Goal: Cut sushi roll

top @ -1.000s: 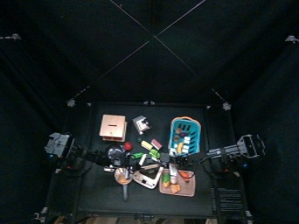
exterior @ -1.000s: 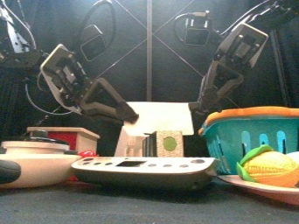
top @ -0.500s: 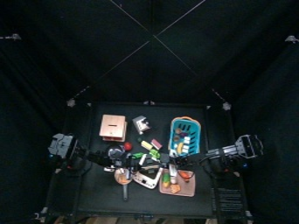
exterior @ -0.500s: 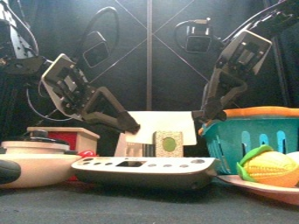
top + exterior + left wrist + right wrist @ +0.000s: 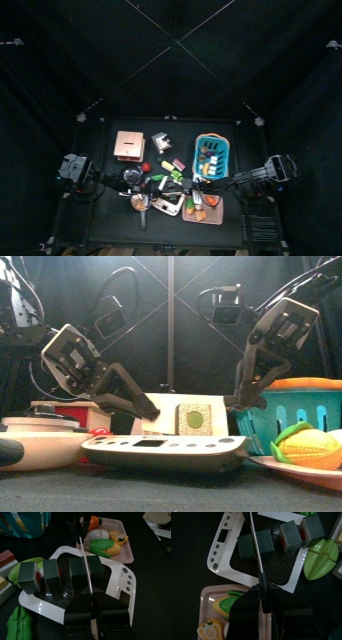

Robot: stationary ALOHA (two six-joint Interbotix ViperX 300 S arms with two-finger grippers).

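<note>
The left gripper [image 5: 90,604] is squeezed tight on a knife [image 5: 81,549] whose blade lies across the sushi roll [image 5: 63,573] on the white board [image 5: 127,582]. The right gripper [image 5: 264,602] grips the same knife's handle

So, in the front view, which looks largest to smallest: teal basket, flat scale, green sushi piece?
1. Teal basket, cropped.
2. Flat scale, nearer the camera, so close call.
3. Green sushi piece.
</note>
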